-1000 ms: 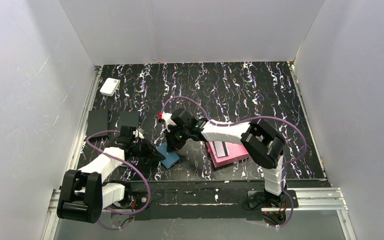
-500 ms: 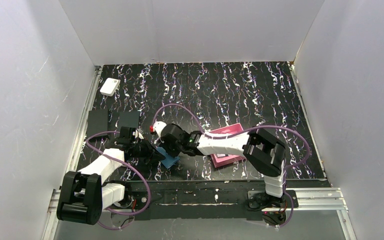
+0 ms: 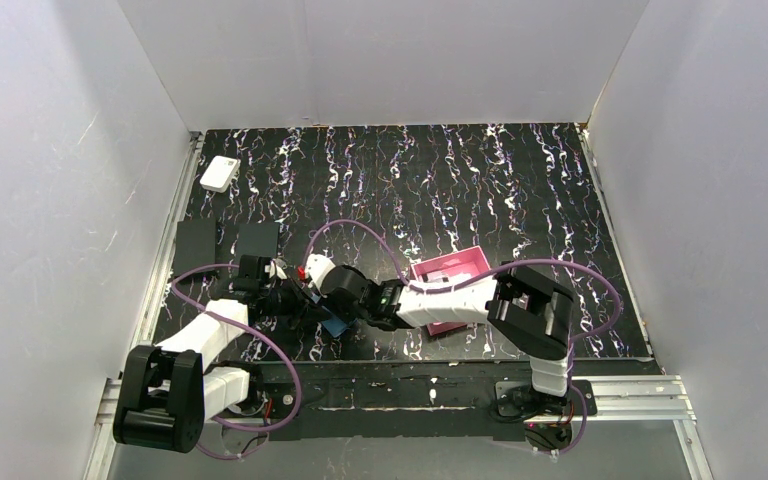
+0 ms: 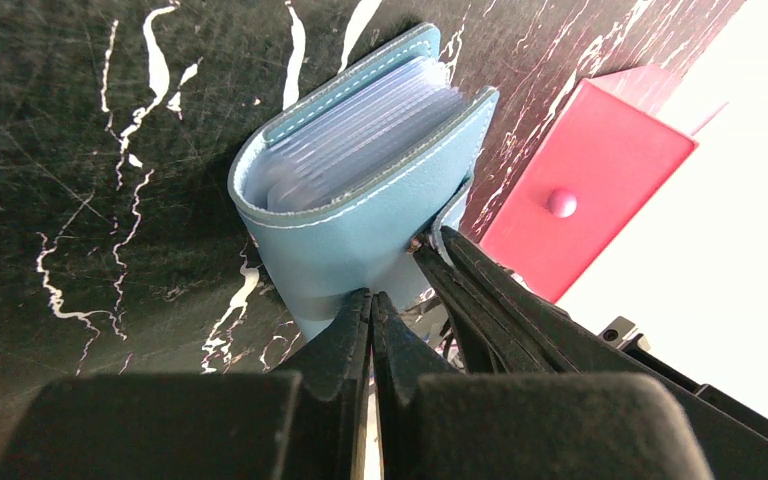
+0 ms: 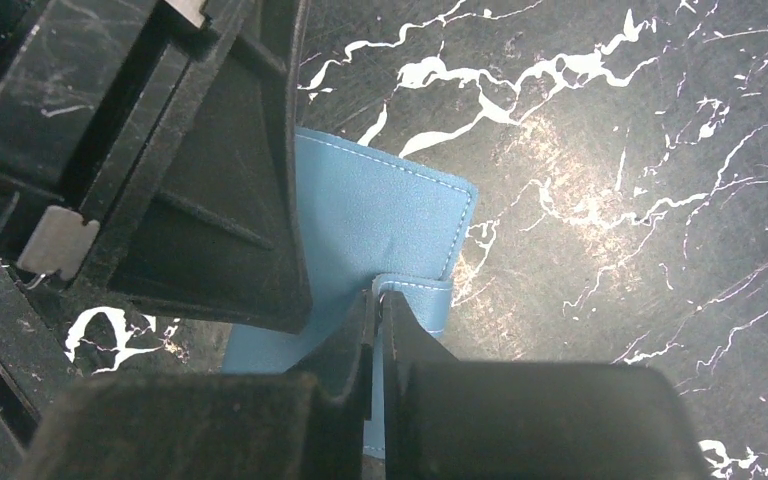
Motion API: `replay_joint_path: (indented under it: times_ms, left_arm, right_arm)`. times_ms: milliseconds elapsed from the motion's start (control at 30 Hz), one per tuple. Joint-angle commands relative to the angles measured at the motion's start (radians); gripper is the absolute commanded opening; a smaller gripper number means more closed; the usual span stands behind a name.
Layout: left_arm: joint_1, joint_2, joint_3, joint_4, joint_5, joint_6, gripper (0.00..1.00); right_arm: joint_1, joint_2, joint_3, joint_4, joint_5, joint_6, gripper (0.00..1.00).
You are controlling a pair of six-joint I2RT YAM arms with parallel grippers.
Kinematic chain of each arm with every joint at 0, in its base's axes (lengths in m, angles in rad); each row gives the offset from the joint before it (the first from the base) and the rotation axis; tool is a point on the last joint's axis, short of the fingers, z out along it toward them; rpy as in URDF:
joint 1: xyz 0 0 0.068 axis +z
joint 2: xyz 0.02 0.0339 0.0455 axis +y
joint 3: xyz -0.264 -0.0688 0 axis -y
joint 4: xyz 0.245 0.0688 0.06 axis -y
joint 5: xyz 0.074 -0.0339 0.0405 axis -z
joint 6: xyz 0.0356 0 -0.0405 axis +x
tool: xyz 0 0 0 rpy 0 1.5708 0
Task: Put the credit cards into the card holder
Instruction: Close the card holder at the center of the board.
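The card holder (image 4: 360, 190) is a teal-blue wallet lying folded on the black marbled table, its clear pockets showing at the open side. In the top view only a corner of the card holder (image 3: 336, 326) shows under both grippers. My left gripper (image 4: 370, 296) is shut, with its tips pressed against the wallet's cover. My right gripper (image 5: 378, 296) is shut on the wallet's snap tab (image 5: 418, 292). A pale credit card (image 3: 448, 274) lies in the pink tray (image 3: 480, 258), partly hidden by the right arm.
Two matte black slabs (image 3: 196, 240) (image 3: 257, 238) lie at the left, and a small white box (image 3: 220, 173) sits at the far left corner. White walls close in the table on three sides. The pink tray (image 4: 590, 190) sits just right of the wallet.
My right gripper has turned while staying on the wallet's snap tab. The left gripper stays on the wallet, which has barely shifted.
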Motion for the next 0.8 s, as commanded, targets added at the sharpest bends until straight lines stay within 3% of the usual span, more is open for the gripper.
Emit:
replay_joint_path:
  times_ms: [0,167,500,633,767]
  left_arm:
    - [-0.011,0.021,-0.034,0.018,-0.097,0.011,0.00]
    - [-0.011,0.015,-0.038,0.018,-0.097,0.009,0.00]
    - [-0.011,-0.006,-0.048,0.008,-0.104,0.009,0.00]
    - [-0.011,-0.034,-0.044,-0.023,-0.102,0.010,0.00]
    - [-0.009,-0.150,0.004,-0.156,-0.109,0.020,0.00]
  right_arm:
    - [0.101,0.157,-0.096,-0.036,-0.320,0.080,0.01]
    - [0.101,0.186,-0.112,0.012,-0.343,0.074,0.01]
    - [0.094,0.217,-0.141,0.017,-0.432,0.090,0.13]
    - [0.068,0.209,-0.163,0.017,-0.433,0.117,0.09]
    - [0.056,0.194,-0.193,0.029,-0.416,0.110,0.06]
